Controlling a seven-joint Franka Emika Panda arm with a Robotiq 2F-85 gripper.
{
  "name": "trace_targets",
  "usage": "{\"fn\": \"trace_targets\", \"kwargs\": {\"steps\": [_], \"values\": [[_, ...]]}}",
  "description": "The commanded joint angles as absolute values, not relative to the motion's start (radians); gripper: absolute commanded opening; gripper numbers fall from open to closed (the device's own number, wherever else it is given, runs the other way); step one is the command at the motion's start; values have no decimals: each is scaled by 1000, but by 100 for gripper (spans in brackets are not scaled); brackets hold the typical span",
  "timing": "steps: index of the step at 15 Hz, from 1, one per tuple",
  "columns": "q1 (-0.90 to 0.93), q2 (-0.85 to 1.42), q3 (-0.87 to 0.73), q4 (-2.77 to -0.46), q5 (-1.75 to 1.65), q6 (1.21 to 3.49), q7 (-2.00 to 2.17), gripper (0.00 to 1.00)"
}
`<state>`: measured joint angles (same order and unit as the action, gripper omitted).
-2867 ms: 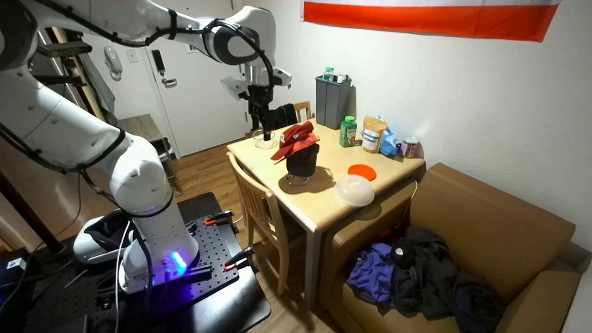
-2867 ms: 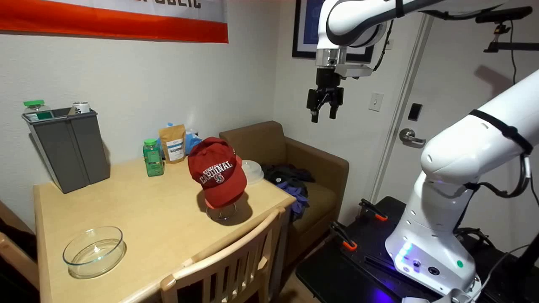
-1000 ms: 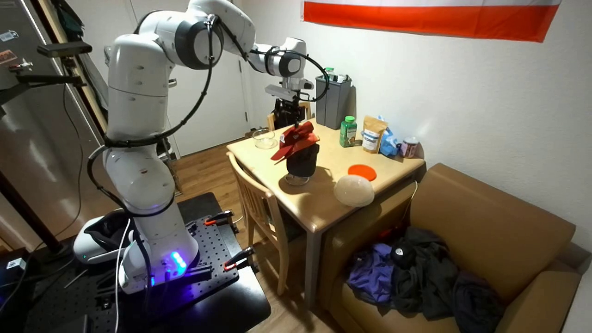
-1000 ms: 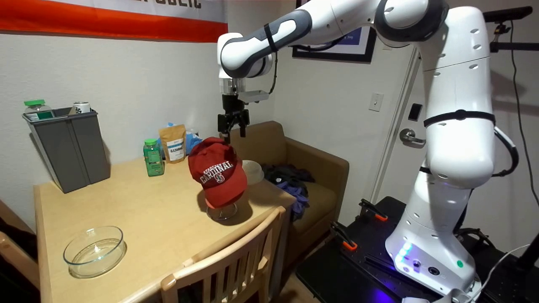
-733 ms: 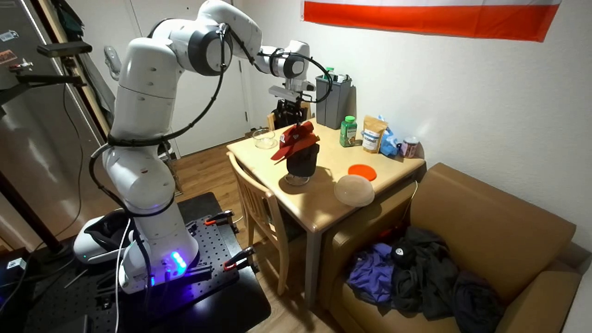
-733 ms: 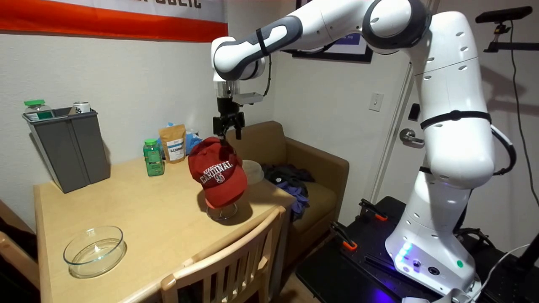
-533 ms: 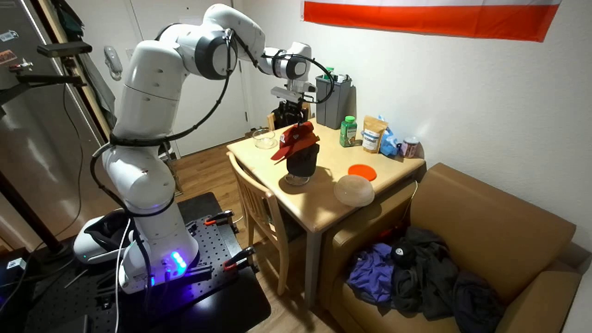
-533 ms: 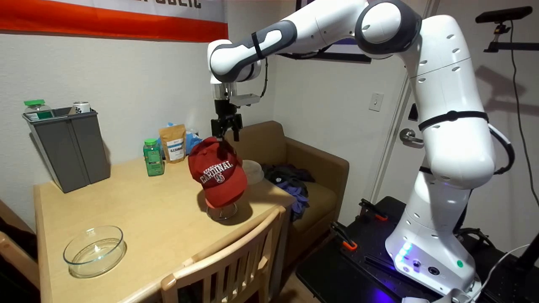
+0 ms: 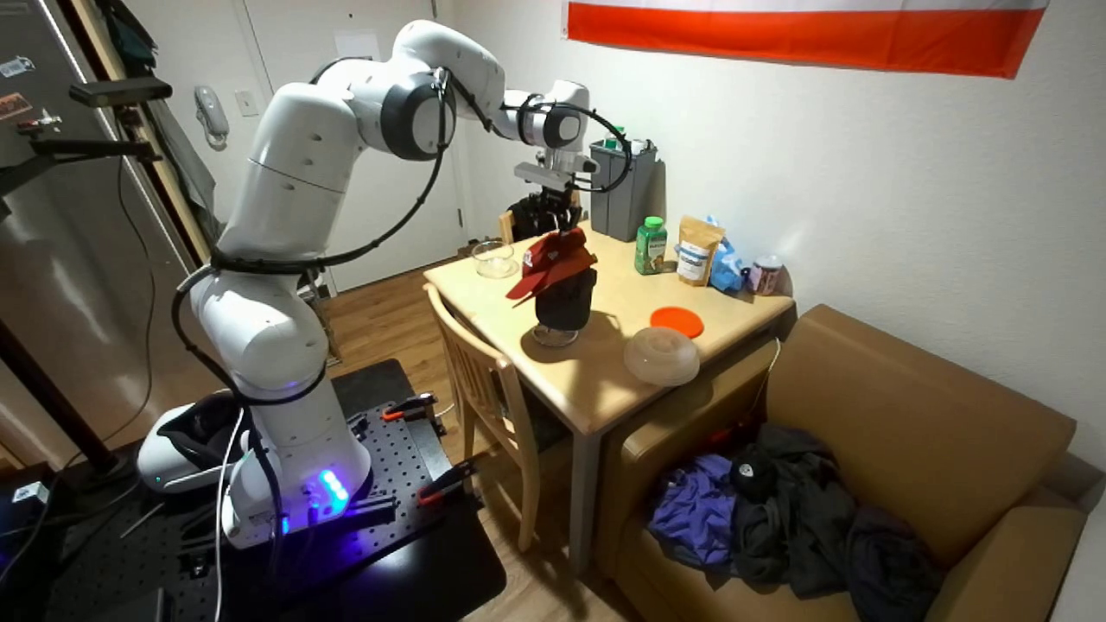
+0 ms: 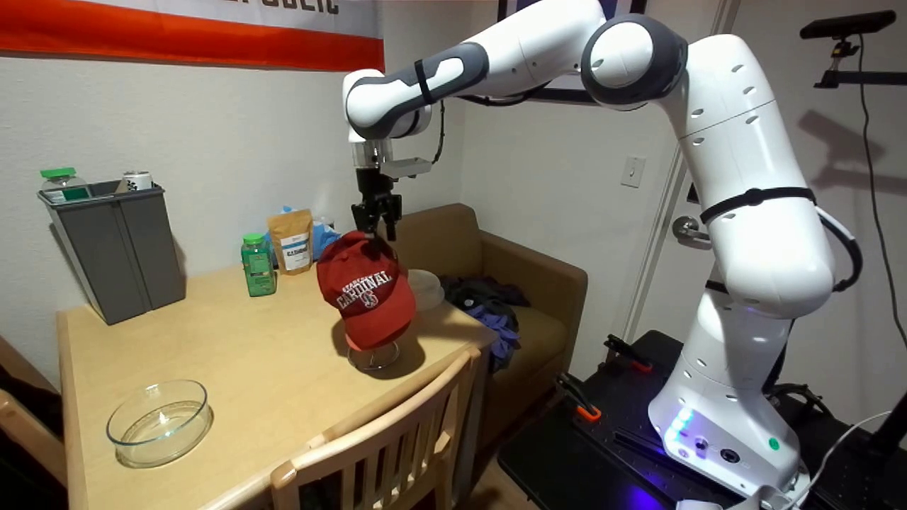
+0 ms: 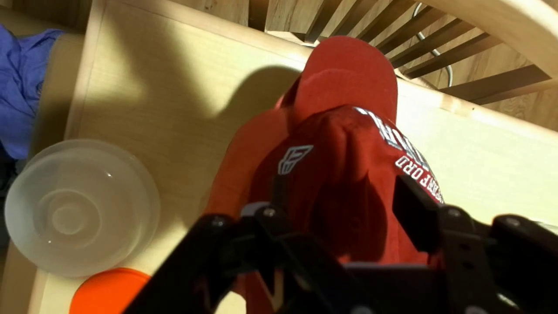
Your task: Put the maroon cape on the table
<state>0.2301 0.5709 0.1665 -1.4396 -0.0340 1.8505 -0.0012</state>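
Observation:
The task's maroon cloth item is a cap with white Cardinal lettering; no cape shows. The cap sits on top of an orange-red cap and a black hat. All rest on a wire stand near the table's chair-side edge. My gripper points down right at the crown of the maroon cap. In the wrist view, the fingers of my gripper are apart with the cap's crown below and between them. I cannot tell whether the fingertips touch the cloth.
A glass bowl, a grey bin, a green-capped bottle, a brown pouch, a translucent bowl and an orange lid stand on the table. A wooden chair borders it. Clothes lie on the sofa.
My gripper has moved from well away from the cap to over it, then slowly downward onto its crown. In the last half second it drops slightly. The caps have not moved.

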Motion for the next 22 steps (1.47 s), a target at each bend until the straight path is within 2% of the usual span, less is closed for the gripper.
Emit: {"fn": "trace_targets", "kwargs": {"steps": [1, 2, 5, 7, 9, 11, 15, 18, 19, 20, 21, 22], "values": [[235, 596, 153, -1377, -43, 1803, -18, 78], [233, 598, 150, -1373, -42, 1802, -18, 70], [228, 604, 144, -1359, -39, 1794, -19, 64], [227, 608, 141, -1353, -40, 1786, -21, 51], [226, 610, 138, -1349, -40, 1781, -21, 44], [226, 614, 137, -1344, -39, 1776, -21, 25], [226, 614, 135, -1344, -41, 1774, -20, 0], [224, 612, 137, -1345, -36, 1772, -22, 0], [224, 612, 137, -1346, -36, 1768, -24, 10], [226, 611, 135, -1347, -42, 1767, -23, 11], [226, 611, 135, -1347, -42, 1764, -23, 32], [226, 612, 135, -1347, -42, 1762, -23, 35]]}}
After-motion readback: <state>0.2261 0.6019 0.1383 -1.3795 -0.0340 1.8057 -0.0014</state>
